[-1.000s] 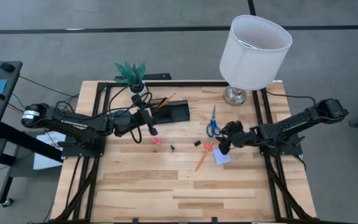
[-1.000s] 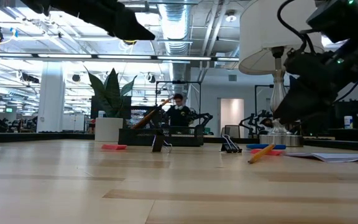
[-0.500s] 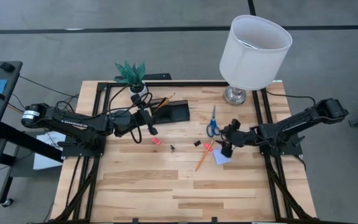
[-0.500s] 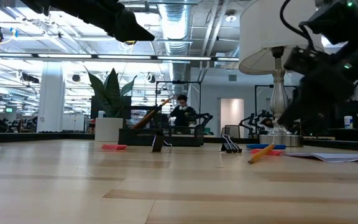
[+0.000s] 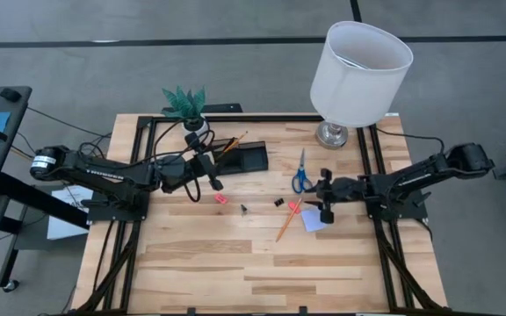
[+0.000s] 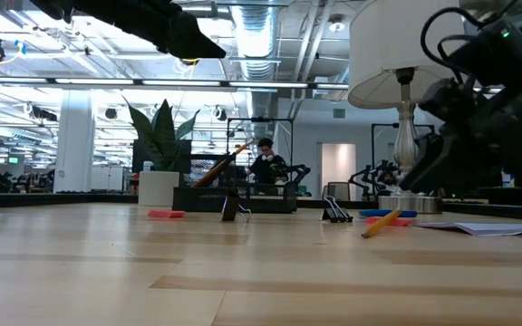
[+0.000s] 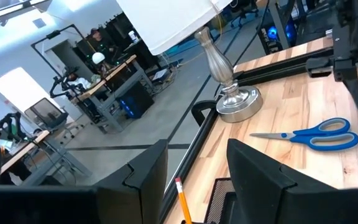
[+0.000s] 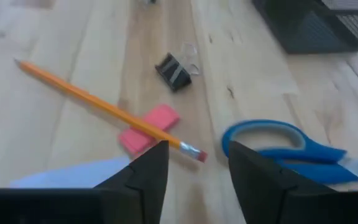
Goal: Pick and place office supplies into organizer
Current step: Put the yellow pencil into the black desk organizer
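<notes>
My right gripper [image 5: 325, 207] [image 8: 194, 171] hangs open, tipped down, just above the table. Right in front of it an orange pencil [image 8: 98, 106] lies across a pink eraser [image 8: 149, 127]. Beside these lie the blue-handled scissors [image 8: 291, 149], a black clip [image 8: 173, 70] and the pale blue note pad [image 5: 313, 221]. The black organizer [image 5: 246, 156] stands at the far middle with a second orange pencil [image 5: 231, 143] leaning in it. My left gripper [image 5: 211, 178] [image 7: 194, 180] is held open and level beside the organizer, empty.
A white lamp [image 5: 358, 70] stands at the far right and a potted plant [image 5: 185, 105] at the far left. Another pink piece [image 5: 220, 198] and a tiny black clip [image 5: 243, 208] lie mid-table. The near half of the table [image 5: 253, 272] is bare wood.
My right gripper has rolled about its own axis, tipped downward and sunk a little toward the table, over the pencil and note pad. Nothing on the table has moved.
</notes>
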